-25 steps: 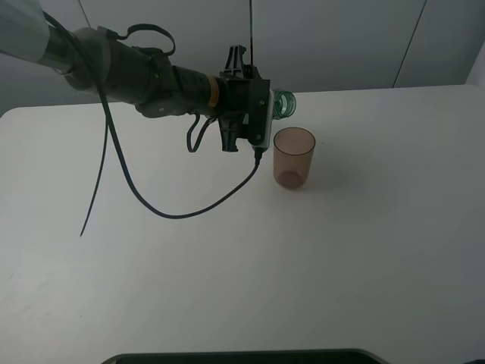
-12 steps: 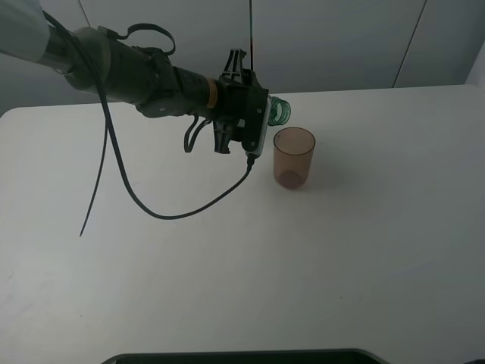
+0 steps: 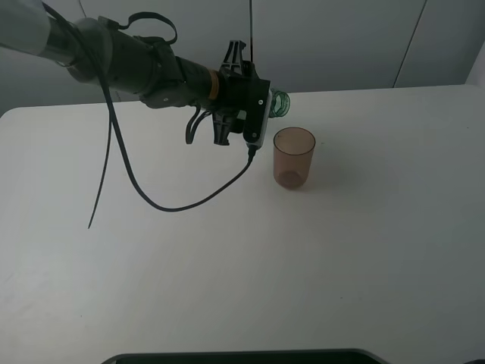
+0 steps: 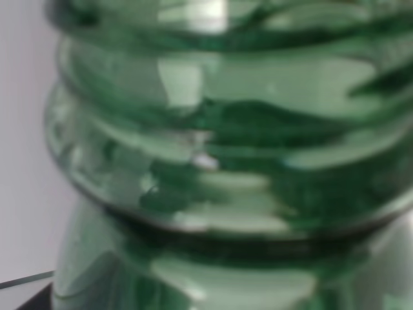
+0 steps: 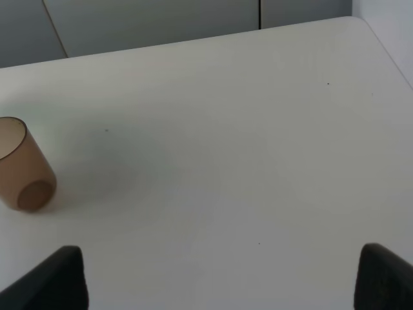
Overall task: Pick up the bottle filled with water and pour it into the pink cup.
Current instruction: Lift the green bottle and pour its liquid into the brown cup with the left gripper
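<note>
Left gripper (image 3: 265,110): clenched on the bottle (image 3: 281,104), which is held aloft and tipped nearly level. Only its green threaded neck shows past the jaws, with the mouth just behind and above the rim of the pink cup (image 3: 293,156), not touching.
Pink cup: upright on the white table (image 3: 364,250).
Right gripper (image 5: 222,284): released, fingers spread wide above the table, well apart from the cup.
Black cable (image 3: 144,199): loops below the left arm.
</note>
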Controlling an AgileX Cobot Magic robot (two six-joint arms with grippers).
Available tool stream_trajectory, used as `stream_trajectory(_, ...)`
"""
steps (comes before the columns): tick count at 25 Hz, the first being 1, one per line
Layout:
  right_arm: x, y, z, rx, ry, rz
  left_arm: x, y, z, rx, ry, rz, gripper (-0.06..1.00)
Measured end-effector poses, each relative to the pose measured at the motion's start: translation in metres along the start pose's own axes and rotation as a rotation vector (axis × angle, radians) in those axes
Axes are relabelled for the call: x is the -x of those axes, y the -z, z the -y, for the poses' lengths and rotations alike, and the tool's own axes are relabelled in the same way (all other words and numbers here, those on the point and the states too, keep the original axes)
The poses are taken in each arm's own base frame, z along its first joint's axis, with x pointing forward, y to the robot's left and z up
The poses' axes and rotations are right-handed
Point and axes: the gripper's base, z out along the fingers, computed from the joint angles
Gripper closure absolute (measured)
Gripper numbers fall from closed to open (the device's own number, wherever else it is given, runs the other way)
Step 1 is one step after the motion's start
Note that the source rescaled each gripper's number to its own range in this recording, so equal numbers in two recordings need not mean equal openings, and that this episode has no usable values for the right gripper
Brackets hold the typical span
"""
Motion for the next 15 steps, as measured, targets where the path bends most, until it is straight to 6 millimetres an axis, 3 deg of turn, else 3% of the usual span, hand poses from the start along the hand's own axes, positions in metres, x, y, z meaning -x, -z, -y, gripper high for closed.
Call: stream_trajectory(15,0.0000,0.0000,0.0000,0.000,0.000,0.000,0.0077,-0.0010,0.0007,-0.012,-0.108,0.009,0.92)
